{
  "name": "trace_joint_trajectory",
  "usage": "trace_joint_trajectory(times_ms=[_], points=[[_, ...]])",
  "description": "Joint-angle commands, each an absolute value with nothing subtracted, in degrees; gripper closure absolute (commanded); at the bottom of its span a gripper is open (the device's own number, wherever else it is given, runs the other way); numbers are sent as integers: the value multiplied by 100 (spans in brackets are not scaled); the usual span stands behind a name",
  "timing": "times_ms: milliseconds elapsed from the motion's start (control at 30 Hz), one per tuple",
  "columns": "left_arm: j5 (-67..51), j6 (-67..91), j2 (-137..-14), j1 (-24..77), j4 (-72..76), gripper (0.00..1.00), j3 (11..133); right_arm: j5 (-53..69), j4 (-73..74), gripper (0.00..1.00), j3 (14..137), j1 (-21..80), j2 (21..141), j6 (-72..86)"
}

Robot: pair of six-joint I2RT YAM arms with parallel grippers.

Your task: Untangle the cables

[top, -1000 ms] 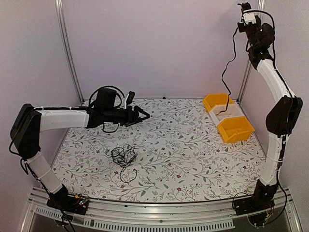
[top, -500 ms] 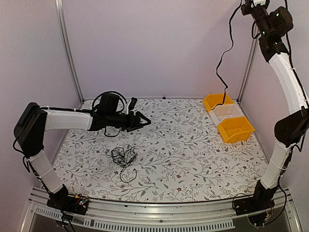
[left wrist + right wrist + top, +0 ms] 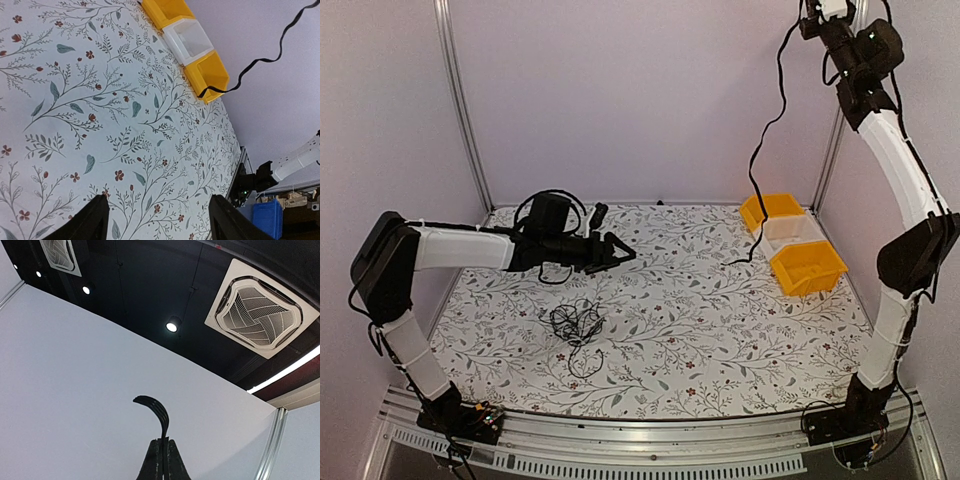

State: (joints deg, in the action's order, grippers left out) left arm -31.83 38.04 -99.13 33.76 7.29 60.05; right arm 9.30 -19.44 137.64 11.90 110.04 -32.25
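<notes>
A tangled bunch of thin black cables (image 3: 575, 323) lies on the floral table, left of centre, with one strand looping toward the front. My left gripper (image 3: 623, 252) hovers open behind and to the right of the bunch; nothing sits between its fingers (image 3: 94, 219). My right gripper (image 3: 807, 20) is raised high at the top right, pointing up, shut on one flat black cable (image 3: 159, 414). That cable (image 3: 760, 150) hangs in a wavy line, and its free end (image 3: 201, 95) dangles just left of the bins.
A row of bins stands at the back right: a yellow one (image 3: 770, 210), a white one (image 3: 795, 231), then another yellow one (image 3: 808, 268). Metal posts rise at both back corners, and a rail runs along the front edge (image 3: 650, 450).
My right arm rose and swung, drawing the held cable up so its end left the white bin and now hangs left of the bins. My left gripper edged slightly lower.
</notes>
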Motion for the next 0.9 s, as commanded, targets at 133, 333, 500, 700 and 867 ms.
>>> trace_joint_trajectory(times_ms=[133,333,500,700,867], points=[[-3301,3817,-10061,3452,767,29,6125,705,-2482,100,14718,1172,11956,-3628],[-3354,3828,-10129,3478,717,29,6142,614,-2838,100,14766,932,12119,-3686],[-3391,3818,-10189,3489,682,29,6164,278,-2833,100,14471,584,12121,-3653],[-3444,3793,-10277,3500,603,29,6244,-204,-2742,100,13615,150,11936,-3294],[-3472,3771,-10291,3499,548,29,6236,-392,-2479,100,13141,44,11942,-3207]])
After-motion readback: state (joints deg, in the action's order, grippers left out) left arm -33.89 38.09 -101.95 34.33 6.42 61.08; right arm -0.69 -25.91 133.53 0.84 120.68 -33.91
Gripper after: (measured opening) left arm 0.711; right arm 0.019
